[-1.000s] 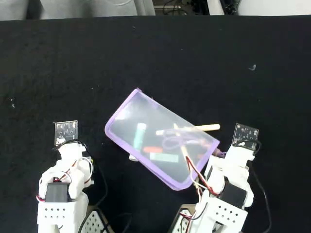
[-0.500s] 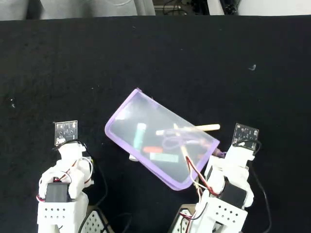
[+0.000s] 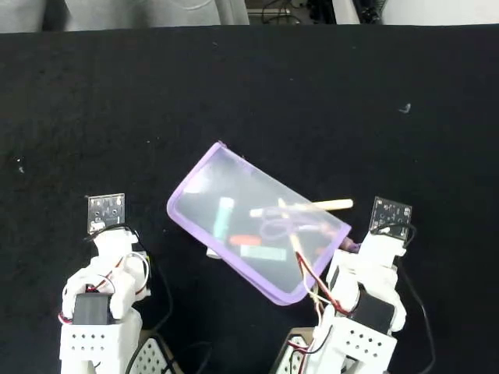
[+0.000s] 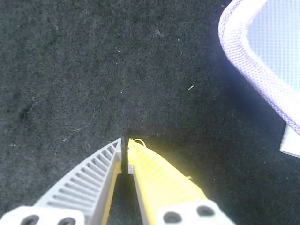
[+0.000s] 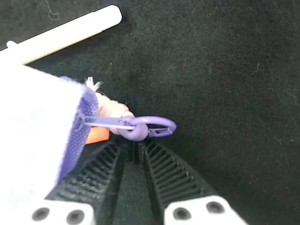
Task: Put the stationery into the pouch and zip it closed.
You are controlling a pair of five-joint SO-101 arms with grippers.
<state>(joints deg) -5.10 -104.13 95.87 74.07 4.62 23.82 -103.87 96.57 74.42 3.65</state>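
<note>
A see-through pouch point(image 3: 234, 183) edged in purple is laid slantwise on the black table point(image 3: 312, 93) between the two arms. Under it are seen a blue stick point(image 3: 224, 216), purple scissors point(image 3: 279, 228), a red piece point(image 3: 240, 239) and a pale green bar point(image 3: 263, 252). A cream pen point(image 3: 331, 205) is left poking out past the edge. The left gripper point(image 4: 124, 142) is held near the pouch, its jaws pressed together on nothing. The right gripper point(image 5: 136, 146) has its jaws drawn together, with the purple zipper pull point(image 5: 149, 127) just at their tips. Whether the pull is gripped cannot be told.
</note>
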